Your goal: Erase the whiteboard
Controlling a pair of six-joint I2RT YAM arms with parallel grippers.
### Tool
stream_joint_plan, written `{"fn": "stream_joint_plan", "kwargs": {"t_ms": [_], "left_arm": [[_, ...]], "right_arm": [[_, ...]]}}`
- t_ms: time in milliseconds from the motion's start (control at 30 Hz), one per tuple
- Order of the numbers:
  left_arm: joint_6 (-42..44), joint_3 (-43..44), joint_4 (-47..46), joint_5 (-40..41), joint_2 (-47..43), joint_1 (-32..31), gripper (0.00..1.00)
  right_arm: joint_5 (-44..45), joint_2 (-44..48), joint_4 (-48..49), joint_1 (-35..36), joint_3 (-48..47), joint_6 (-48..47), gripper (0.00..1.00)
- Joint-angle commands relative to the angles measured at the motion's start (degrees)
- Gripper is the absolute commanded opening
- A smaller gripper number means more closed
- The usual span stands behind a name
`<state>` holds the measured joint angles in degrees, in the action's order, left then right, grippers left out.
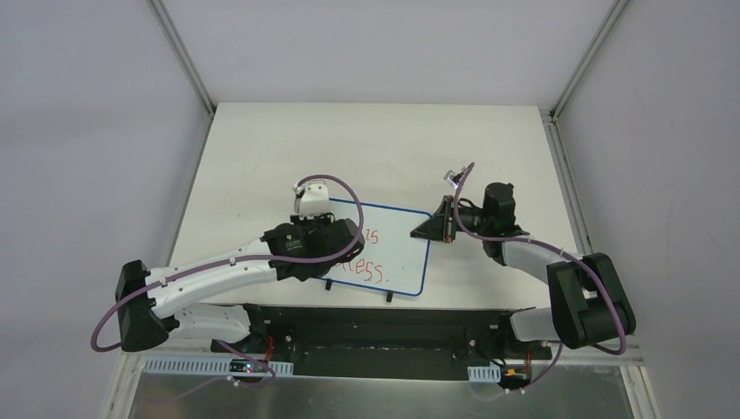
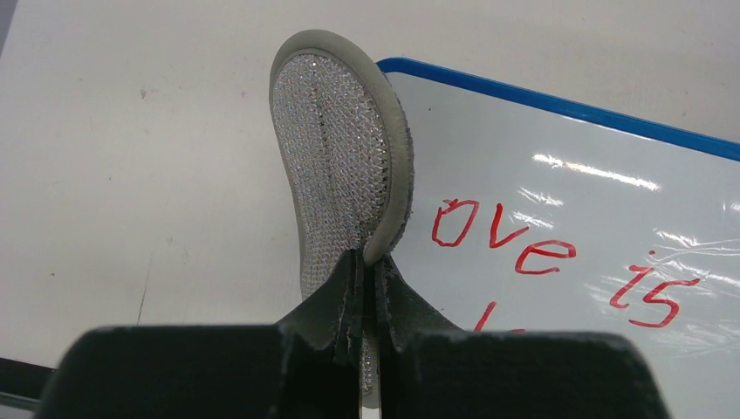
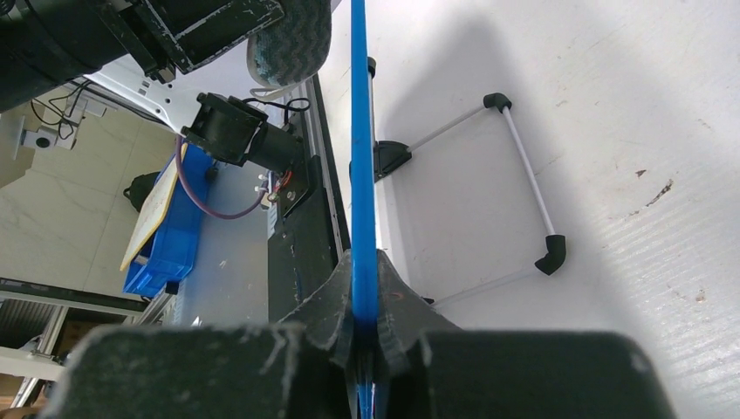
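The blue-framed whiteboard (image 1: 397, 249) stands tilted on the white table, with red handwriting (image 2: 506, 236) on it. My left gripper (image 2: 366, 262) is shut on an oval grey mesh eraser pad (image 2: 336, 157). It holds the pad upright at the board's top left corner, just left of the word "ove". In the top view the left gripper (image 1: 327, 223) sits over the board's left part. My right gripper (image 1: 445, 225) is shut on the board's right blue edge (image 3: 358, 131), with the jaws clamped on either side of the frame (image 3: 365, 262).
The board's wire stand (image 3: 524, 166) with black corner feet rests on the white table (image 1: 375, 148) behind the board. A black rail (image 1: 384, 323) runs along the near table edge. A blue bin (image 3: 166, 236) sits on the floor beyond the table.
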<state>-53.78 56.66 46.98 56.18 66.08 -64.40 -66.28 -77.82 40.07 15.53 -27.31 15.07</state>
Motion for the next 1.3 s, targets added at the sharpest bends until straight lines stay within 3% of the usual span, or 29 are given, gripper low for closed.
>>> {"fn": "stream_joint_plan", "kwargs": {"t_ms": [0, 167, 333, 567, 700, 933, 1033, 1133, 1267], "left_arm": [[-2.5, 3.0, 1.4, 3.5, 2.5, 0.2, 0.0], [-1.9, 5.8, -0.2, 2.7, 9.1, 0.2, 0.0], [3.6, 11.1, -7.8, -5.1, 18.0, 0.0, 0.0], [7.0, 22.5, -10.4, -11.4, 28.4, -5.2, 0.0], [6.9, 23.5, -13.2, -16.9, 31.4, -7.3, 0.0], [5.2, 15.4, -11.3, -12.1, 26.8, -4.7, 0.0], [5.5, 8.8, -10.4, -9.4, 21.1, -0.2, 0.0], [7.0, 1.9, -11.8, -11.8, 15.3, 6.0, 0.0], [9.5, -0.5, -10.2, -9.0, 11.6, 9.6, 0.0]], "right_arm": [[0.8, 2.0, 1.6, 0.3, 0.6, -1.7, 0.0], [0.8, 3.5, 1.6, 1.0, 1.7, -1.7, 0.0], [0.8, 4.6, 1.6, 1.7, 2.1, -1.7, 0.0], [0.8, 4.5, 1.7, 2.3, 2.0, -1.7, 0.0], [0.8, 4.7, 1.7, 2.3, 2.3, -1.7, 0.0], [0.8, 5.5, 1.7, 2.3, 2.9, -1.7, 0.0], [0.8, 6.1, 1.7, 2.4, 3.2, -1.7, 0.0], [0.8, 6.4, 1.7, 2.3, 3.4, -1.7, 0.0], [0.8, 6.6, 1.7, 2.4, 3.5, -1.7, 0.0]]}}
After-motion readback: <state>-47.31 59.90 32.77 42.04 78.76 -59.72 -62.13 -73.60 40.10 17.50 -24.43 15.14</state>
